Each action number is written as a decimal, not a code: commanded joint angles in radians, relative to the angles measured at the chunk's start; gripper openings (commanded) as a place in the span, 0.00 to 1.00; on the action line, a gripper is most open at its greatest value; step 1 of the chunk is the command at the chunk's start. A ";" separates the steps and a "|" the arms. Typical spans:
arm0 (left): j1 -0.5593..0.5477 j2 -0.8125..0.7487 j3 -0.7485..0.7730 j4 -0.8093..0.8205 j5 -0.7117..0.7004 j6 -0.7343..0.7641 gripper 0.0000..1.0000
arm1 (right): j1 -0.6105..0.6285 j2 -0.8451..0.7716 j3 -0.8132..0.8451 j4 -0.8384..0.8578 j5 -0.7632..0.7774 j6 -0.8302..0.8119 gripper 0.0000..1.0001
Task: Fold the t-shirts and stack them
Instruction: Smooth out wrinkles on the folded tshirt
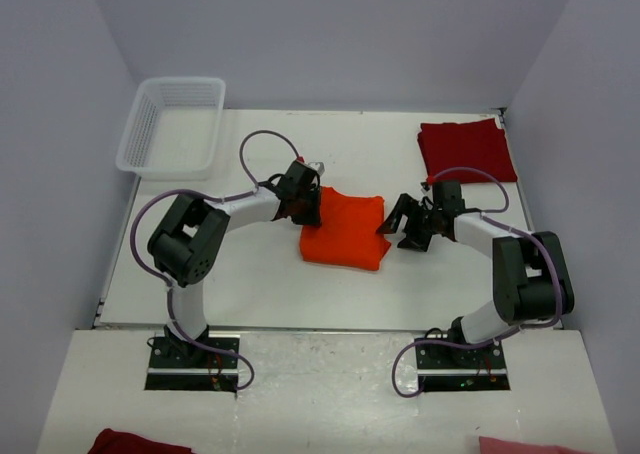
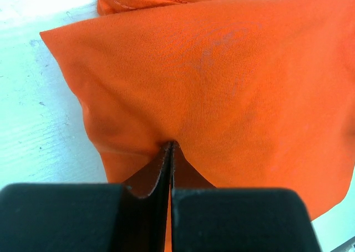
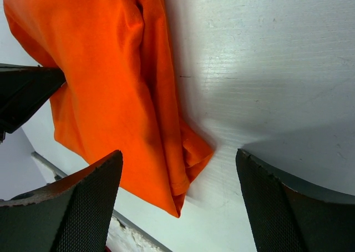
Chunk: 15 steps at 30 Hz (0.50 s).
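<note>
Between the left gripper (image 1: 305, 206) and the right gripper (image 1: 402, 224), the folded bright orange cloth t-shirt (image 1: 345, 232) is laid. Its left edge is pinched by the clenched left fingers (image 2: 138, 218); the right fingers (image 3: 83, 207) are spread, just off its right edge. White tabletop (image 1: 250, 269) is exposed on all sides of it; a dark red cloth t-shirt (image 1: 467, 150) is seen well off, rear-right.

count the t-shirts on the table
2: the orange t-shirt mid-table; the dark red t-shirt folded at the far right corner. Red cloth and pink cloth at the bottom edge may be more.

The orange t-shirt (image 1: 343, 236) and dark red t-shirt (image 1: 467, 150) are plain.
</note>
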 commanded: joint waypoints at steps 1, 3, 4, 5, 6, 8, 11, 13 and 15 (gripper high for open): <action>0.015 0.042 -0.004 -0.053 -0.023 0.043 0.00 | -0.002 0.005 -0.018 0.033 -0.019 0.020 0.83; 0.014 0.039 -0.013 -0.047 -0.020 0.040 0.00 | 0.000 0.007 -0.020 0.036 -0.019 0.024 0.83; 0.014 0.037 -0.016 -0.044 -0.017 0.038 0.00 | -0.002 0.007 -0.021 0.036 -0.015 0.026 0.83; 0.014 0.034 -0.021 -0.042 -0.015 0.036 0.00 | -0.002 0.005 -0.021 0.034 -0.015 0.026 0.83; 0.014 0.031 -0.027 -0.042 -0.013 0.035 0.00 | -0.002 0.004 -0.021 0.036 -0.013 0.028 0.83; 0.014 0.020 -0.039 -0.033 -0.012 0.033 0.00 | -0.002 0.002 -0.021 0.033 -0.004 0.028 0.83; 0.014 0.011 -0.048 -0.033 -0.010 0.033 0.00 | -0.002 0.007 -0.017 0.025 0.001 0.029 0.83; 0.014 0.007 -0.053 -0.030 -0.010 0.033 0.00 | -0.002 0.010 -0.018 0.026 0.005 0.034 0.83; 0.014 0.008 -0.055 -0.028 -0.003 0.032 0.00 | 0.000 0.011 -0.020 0.033 0.005 0.037 0.84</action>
